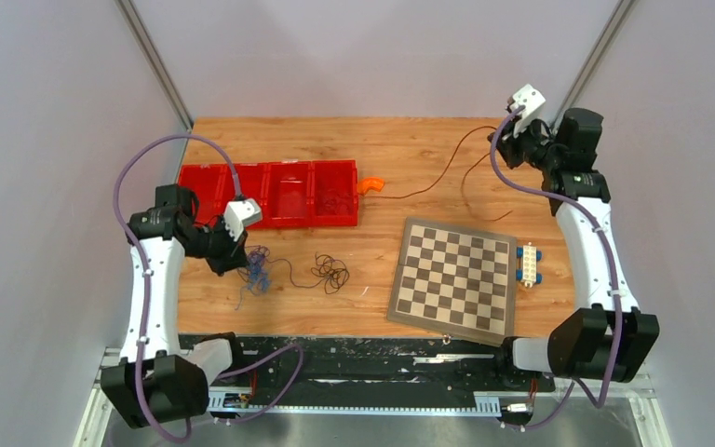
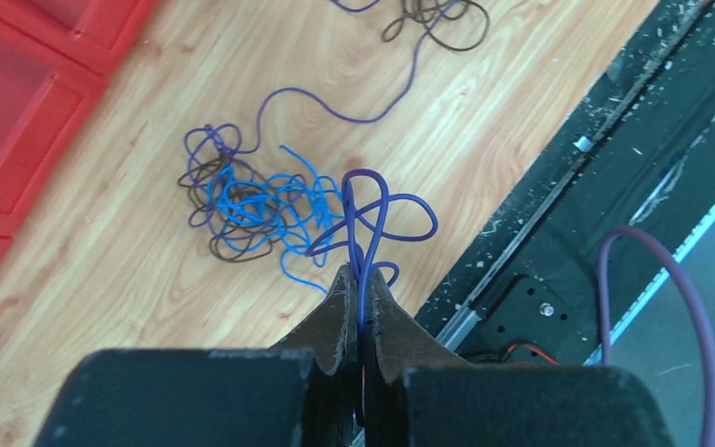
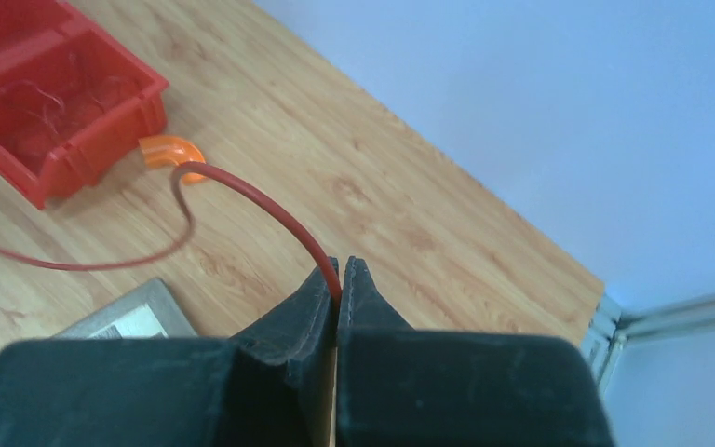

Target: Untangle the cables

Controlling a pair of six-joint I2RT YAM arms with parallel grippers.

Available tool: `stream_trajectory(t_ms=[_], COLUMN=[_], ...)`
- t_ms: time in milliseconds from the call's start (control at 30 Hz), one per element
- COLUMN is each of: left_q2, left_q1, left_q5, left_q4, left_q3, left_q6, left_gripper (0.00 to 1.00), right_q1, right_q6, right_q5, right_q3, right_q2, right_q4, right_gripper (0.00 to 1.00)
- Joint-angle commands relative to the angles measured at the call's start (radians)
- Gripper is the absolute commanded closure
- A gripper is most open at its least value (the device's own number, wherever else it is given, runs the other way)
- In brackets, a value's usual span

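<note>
Cables (image 1: 259, 268) lie in a blue, purple and dark tangle on the table (image 1: 372, 298), near its left edge, with a dark coil (image 1: 331, 272) close by. The left hand (image 2: 361, 279) is clenched on a purple cable (image 2: 379, 216) loop clear of the tangle. The right hand (image 3: 340, 272), near the far right corner, is clenched on a red cable (image 3: 242, 191).

Red tray (image 1: 242, 166); orange elbow (image 1: 370, 184) beside it; chessboard (image 1: 453, 279); white-blue block (image 1: 528, 264)

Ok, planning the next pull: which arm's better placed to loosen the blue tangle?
Probably left: its fingers pinch a purple cable beside the tangle; the right fingers hold a red cable far off.
</note>
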Motion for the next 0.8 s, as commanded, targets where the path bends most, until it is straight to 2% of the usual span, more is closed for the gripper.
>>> stream_trajectory(t_ms=[0,100,167,200,267,367,433,567,733,767], left_q2=[0.059,0.128,0.191,0.238,0.321,0.46,0.591,0.736,0.8,0.8], left_q1=[0.042,0.006,-0.057,-0.102,-0.141,-0.153,-0.158,-0.173,-0.234,-0.236], left_q5=[0.056,0.058,-0.028,-0.115,-0.216,-0.29,-0.313,-0.336,-0.33,-0.32], left_q4=[0.121,0.306,0.421,0.495,0.588,0.667,0.685,0.711,0.725,0.722], left_q3=[0.069,0.145,0.173,0.181,0.205,0.292,0.353,0.446,0.491,0.493], left_q6=[-0.054,-0.302,-0.434,-0.512,-0.612,-0.737,-0.782,-0.826,-0.828,-0.829], left_gripper=[1.0,1.0,1.0,1.0,1.0,1.0,1.0,0.96,0.71,0.68], right_q1=[0.007,0.011,0.01,0.01,0.01,0.01,0.009,0.015,0.054,0.066], right_q6=[0.089,0.133,0.156,0.165,0.19,0.238,0.274,0.352,0.394,0.399], right_q5=[-0.171,-0.184,-0.18,-0.182,-0.187,-0.206,-0.224,-0.266,-0.293,-0.294], right_q3=[0.084,0.107,0.127,0.138,0.162,0.198,0.221,0.251,0.259,0.259], right_q2=[-0.02,-0.007,0.003,0.005,0.008,0.009,0.01,0.015,0.013,0.012], right_q4=[0.003,0.004,0.002,0.003,0.003,0.002,0.002,0.003,0.004,0.005], right_gripper=[1.0,1.0,1.0,1.0,1.0,1.0,1.0,1.0,1.0,1.0])
